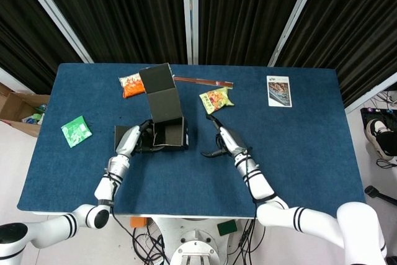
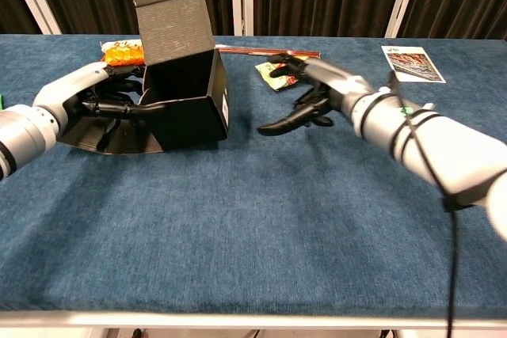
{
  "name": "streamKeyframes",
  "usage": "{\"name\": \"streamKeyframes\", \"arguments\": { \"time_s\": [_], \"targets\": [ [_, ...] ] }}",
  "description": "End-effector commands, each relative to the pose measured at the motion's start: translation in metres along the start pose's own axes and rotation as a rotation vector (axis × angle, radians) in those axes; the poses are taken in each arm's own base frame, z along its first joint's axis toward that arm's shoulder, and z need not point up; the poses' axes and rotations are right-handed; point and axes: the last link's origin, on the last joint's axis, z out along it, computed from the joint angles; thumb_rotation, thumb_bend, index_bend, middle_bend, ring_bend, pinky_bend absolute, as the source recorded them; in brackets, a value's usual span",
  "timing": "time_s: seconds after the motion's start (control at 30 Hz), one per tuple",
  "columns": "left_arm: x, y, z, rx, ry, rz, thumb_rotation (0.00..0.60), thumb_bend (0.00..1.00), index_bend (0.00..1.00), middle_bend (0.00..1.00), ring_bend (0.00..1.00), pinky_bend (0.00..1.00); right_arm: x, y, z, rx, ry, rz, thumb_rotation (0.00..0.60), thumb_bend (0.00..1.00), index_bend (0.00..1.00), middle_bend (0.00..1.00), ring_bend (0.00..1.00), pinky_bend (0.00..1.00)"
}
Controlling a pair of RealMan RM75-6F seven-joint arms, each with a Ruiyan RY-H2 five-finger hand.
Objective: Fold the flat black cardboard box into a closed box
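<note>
The black cardboard box [image 1: 169, 134] [image 2: 187, 102] stands open-topped left of the table's middle. Its long lid panel [image 1: 160, 96] [image 2: 165, 5] rises from the back wall and leans left. One side flap [image 2: 111, 137] lies flat on the cloth at the box's left. My left hand [image 1: 133, 140] [image 2: 93, 100] rests over that flap, and its fingers grip the box's left wall. My right hand [image 1: 222, 140] [image 2: 314, 94] hovers to the right of the box, a clear gap away, with its fingers spread and nothing in them.
Behind the box are an orange snack bag [image 1: 136, 84] [image 2: 123, 55], a thin brown stick [image 1: 202, 81] and a green-yellow snack bag [image 1: 215, 100] [image 2: 273, 70]. A booklet [image 1: 278, 91] [image 2: 410, 62] lies far right. A green packet [image 1: 76, 131] lies far left.
</note>
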Motion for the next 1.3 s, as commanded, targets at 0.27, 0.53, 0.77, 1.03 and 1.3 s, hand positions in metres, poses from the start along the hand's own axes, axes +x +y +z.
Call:
{"name": "streamKeyframes", "arguments": {
  "time_s": [0.27, 0.53, 0.77, 1.03, 1.3],
  "targets": [
    [0.000, 0.004, 0.000, 0.009, -0.012, -0.020, 0.440, 0.00, 0.32, 0.37, 0.58, 0.79, -0.030, -0.027, 0.030, 0.043, -0.012, 0.018, 0.600, 0.00, 0.00, 0.12, 0.76, 1.00],
    [0.000, 0.007, 0.000, 0.006, -0.009, -0.029, 0.438, 0.00, 0.32, 0.37, 0.58, 0.80, -0.044, -0.040, 0.043, 0.060, 0.005, 0.012, 0.600, 0.01, 0.04, 0.20, 0.77, 1.00],
    [0.003, 0.008, -0.003, 0.000, -0.005, -0.033, 0.443, 0.00, 0.25, 0.29, 0.57, 0.79, -0.049, -0.045, 0.050, 0.053, 0.071, 0.034, 0.600, 0.27, 0.34, 0.43, 0.81, 1.00],
    [0.014, 0.008, -0.012, -0.036, 0.042, 0.020, 0.427, 0.00, 0.05, 0.08, 0.53, 0.80, -0.038, -0.044, 0.052, 0.055, 0.105, 0.046, 0.600, 0.29, 0.41, 0.47, 0.82, 1.00],
    [0.042, 0.014, -0.034, -0.139, 0.234, 0.057, 0.412, 0.00, 0.04, 0.07, 0.53, 0.80, -0.001, -0.042, 0.056, 0.047, 0.186, 0.132, 0.600, 0.29, 0.42, 0.47, 0.81, 1.00]
  ]
}}
